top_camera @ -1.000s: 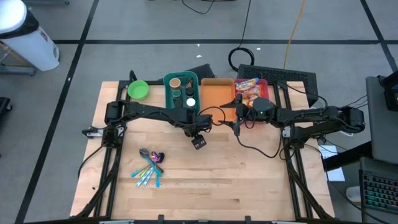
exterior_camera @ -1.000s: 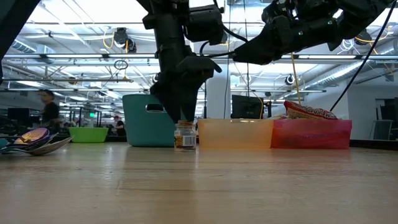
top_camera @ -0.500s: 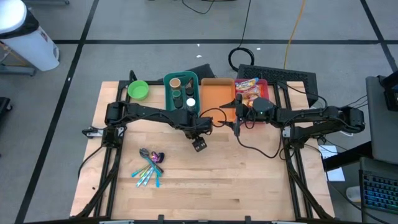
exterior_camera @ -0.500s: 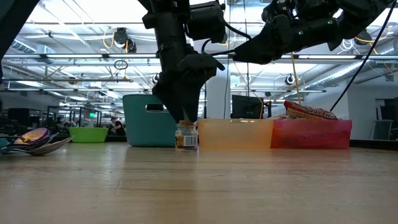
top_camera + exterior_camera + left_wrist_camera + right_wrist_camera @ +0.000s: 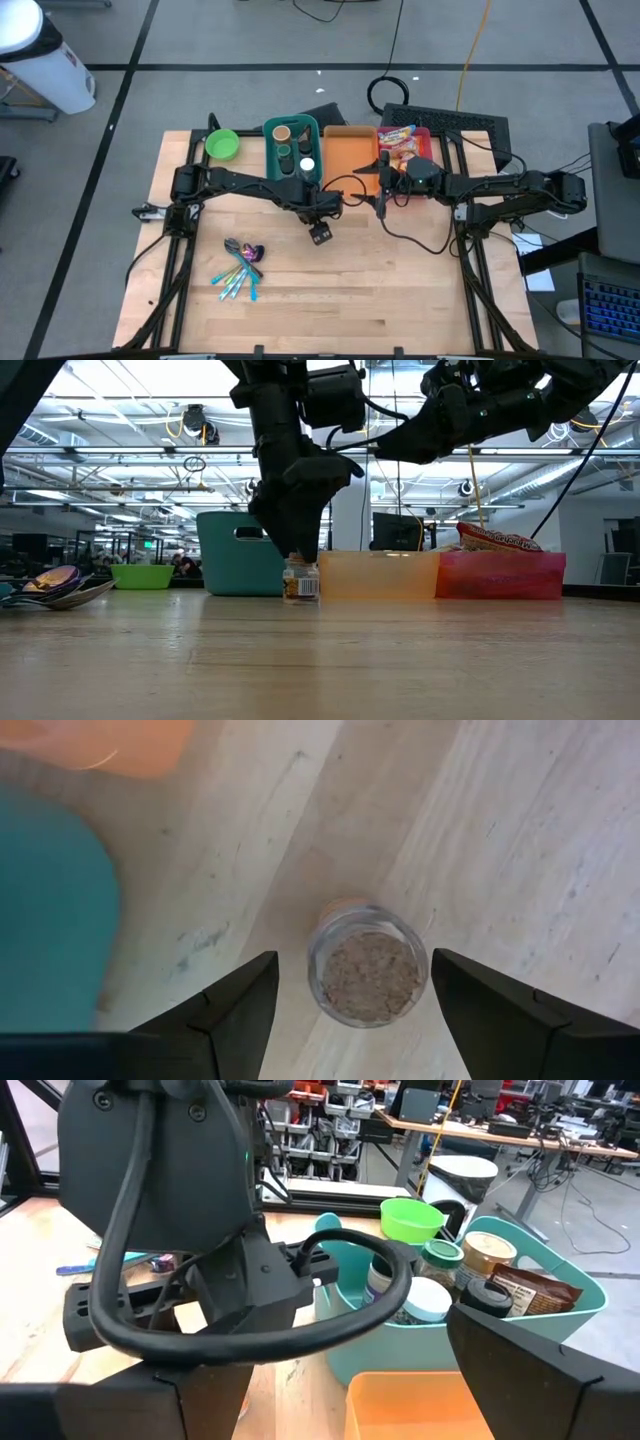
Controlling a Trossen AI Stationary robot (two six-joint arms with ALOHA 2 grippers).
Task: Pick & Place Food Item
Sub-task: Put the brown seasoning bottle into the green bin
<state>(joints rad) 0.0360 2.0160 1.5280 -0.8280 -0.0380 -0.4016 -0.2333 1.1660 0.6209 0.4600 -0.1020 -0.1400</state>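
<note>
A small glass jar of brown spice (image 5: 368,965) stands upright on its base on the wooden table, just in front of the teal bin (image 5: 240,552); it also shows in the low view (image 5: 301,582). My left gripper (image 5: 355,958) points down over the jar, open, with one finger on each side of it and a gap showing; in the high view (image 5: 320,233) the gripper hides the jar. My right gripper (image 5: 345,1350) is open and empty, up in the air by the orange bin's (image 5: 346,150) near edge (image 5: 381,200).
The teal bin (image 5: 293,148) holds several jars. A red bin (image 5: 404,140) with a snack packet stands to the right of the orange bin. A green bowl (image 5: 222,145) is at the far left. Spoons and other utensils (image 5: 240,265) lie on the near left.
My left gripper has shifted slightly toward the table's near edge, staying over the jar with its fingers apart. The jar stays upright on the table.
</note>
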